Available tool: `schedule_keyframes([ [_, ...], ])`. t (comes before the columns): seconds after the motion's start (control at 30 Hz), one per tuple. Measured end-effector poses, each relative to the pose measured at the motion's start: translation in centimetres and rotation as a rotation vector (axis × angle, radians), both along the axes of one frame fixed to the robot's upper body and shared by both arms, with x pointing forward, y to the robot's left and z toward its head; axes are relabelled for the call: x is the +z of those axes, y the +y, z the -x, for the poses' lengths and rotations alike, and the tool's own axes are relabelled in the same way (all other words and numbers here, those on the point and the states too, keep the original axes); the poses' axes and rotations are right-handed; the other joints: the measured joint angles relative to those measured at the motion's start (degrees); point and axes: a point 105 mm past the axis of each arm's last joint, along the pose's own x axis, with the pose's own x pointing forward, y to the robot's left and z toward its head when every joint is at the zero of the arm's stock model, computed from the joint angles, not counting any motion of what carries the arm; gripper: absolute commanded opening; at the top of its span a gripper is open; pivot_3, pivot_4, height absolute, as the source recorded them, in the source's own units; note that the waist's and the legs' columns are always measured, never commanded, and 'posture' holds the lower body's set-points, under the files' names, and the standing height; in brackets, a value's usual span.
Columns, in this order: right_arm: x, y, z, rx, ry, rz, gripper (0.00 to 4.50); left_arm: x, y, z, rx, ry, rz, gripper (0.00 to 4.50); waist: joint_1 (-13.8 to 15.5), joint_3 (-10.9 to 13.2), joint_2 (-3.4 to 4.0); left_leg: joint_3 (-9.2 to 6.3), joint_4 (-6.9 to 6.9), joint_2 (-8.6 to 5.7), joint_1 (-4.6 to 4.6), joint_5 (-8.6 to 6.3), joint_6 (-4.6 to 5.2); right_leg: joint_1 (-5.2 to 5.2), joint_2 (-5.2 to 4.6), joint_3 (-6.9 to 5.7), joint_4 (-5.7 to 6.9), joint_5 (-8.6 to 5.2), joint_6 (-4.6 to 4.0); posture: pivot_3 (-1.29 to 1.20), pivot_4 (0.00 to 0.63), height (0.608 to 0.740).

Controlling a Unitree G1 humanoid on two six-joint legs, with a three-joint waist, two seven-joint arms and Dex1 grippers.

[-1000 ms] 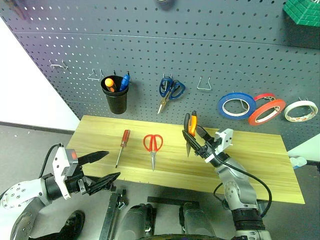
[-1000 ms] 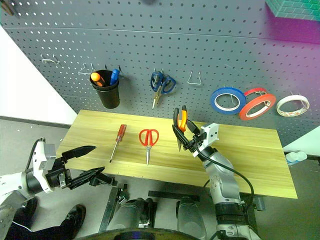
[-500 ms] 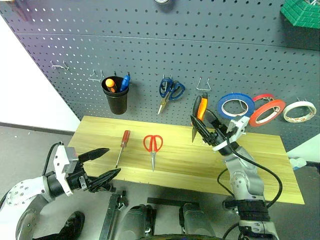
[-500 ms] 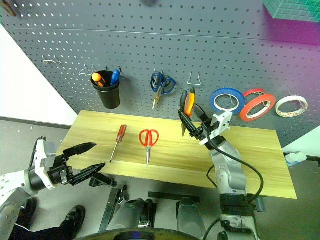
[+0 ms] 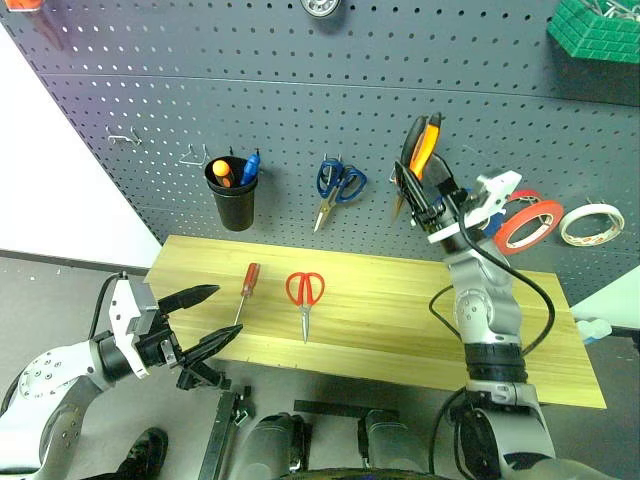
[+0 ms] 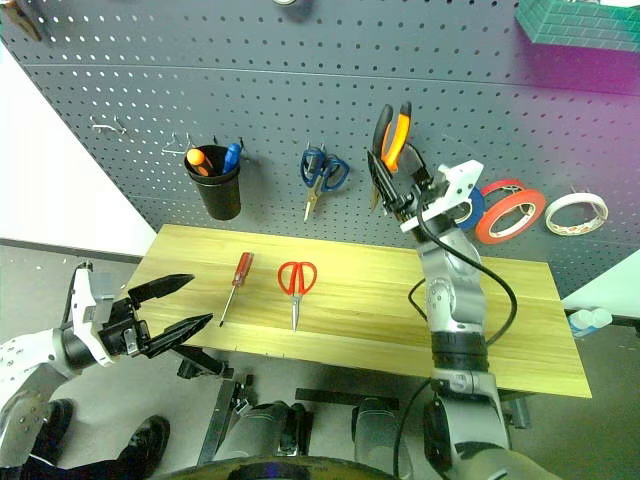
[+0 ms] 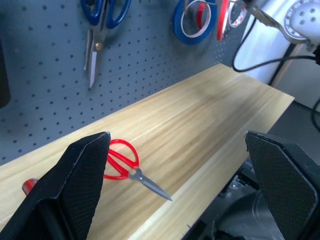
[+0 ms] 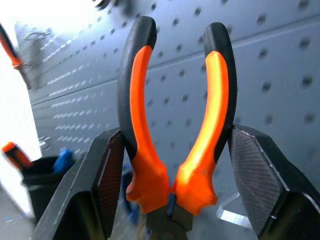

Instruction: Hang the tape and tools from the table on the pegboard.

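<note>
Now the pliers (image 5: 420,150) are up in front of the pegboard (image 5: 300,110), handles uppermost, held by the right gripper (image 5: 425,195), whose jaws are clamped on the outer sides of the handles about midway up, so the upper ends of the two orange-and-black handles stand free above them. The bare wire hook that seems meant for them probably sits just behind the tool, though from here I cannot tell exactly where. To do this step well, the arm should bring the fork of the handles over the hook's tips, keep the pliers upright so one handle passes on each side, then lower until the hook carries the weight before letting go; a tilt would likely let the tool slide off.

Around it, the red-orange tape (image 5: 532,222) already hangs on the board beside the blue roll (image 7: 191,22), with the blue-handled scissors (image 5: 340,185) and a black cup (image 5: 230,200) further along. On the counter (image 5: 520,330) the red-handled scissors (image 5: 305,295) and the screwdriver (image 5: 244,290) lie flat, near each other, not yet hung.

The left gripper (image 5: 200,325) hangs off the counter's near edge, its jaws spread wide and holding nothing.
</note>
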Motion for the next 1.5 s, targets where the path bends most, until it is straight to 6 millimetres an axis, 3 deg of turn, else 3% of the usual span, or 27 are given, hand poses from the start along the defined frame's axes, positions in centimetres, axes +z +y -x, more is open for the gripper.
schedule_keyframes([
  [0.3, 0.8, 0.3, -2.5, -0.090, -0.008, -0.007, 2.82, -0.7, 0.1, 0.0, -0.003, 0.007, 0.006, 4.50, -0.09, -0.07, 0.04, -0.02, 0.42, 0.05, 0.00, 0.02, -0.03, 0.04, 0.08, 0.00, 0.30, 0.03, -0.07, 0.03, 0.024, 0.740],
  [0.63, 2.1, 0.6, -3.8, -0.103, -0.036, -0.042, 2.82, -0.5, 0.0, -0.1, 0.016, -0.004, 0.002, 4.50, -0.02, -0.12, 0.04, -0.04, 0.67, 0.11, 0.01, 0.02, -0.02, 0.09, 0.16, -0.01, 0.45, 0.08, -0.11, 0.03, 0.025, 0.740],
  [1.07, 2.6, -0.4, -5.1, -0.162, -0.056, -0.054, 2.82, 3.6, -2.1, -0.5, 0.026, -0.103, 0.096, 4.50, -0.06, -0.14, 0.05, -0.04, 0.76, 0.12, 0.04, 0.05, -0.04, 0.11, 0.24, -0.07, 0.58, 0.10, -0.10, 0.05, 0.021, 0.740],
  [1.5, 2.3, -0.5, -5.9, -0.235, -0.086, 0.035, 2.82, 4.1, -2.4, -0.5, 0.051, -0.101, 0.121, 4.50, 0.03, -0.14, 0.04, -0.04, 0.83, 0.17, 0.26, 0.15, -0.15, 0.18, 0.29, -0.04, 0.93, 0.08, -0.15, 0.07, 0.033, 0.740],
])
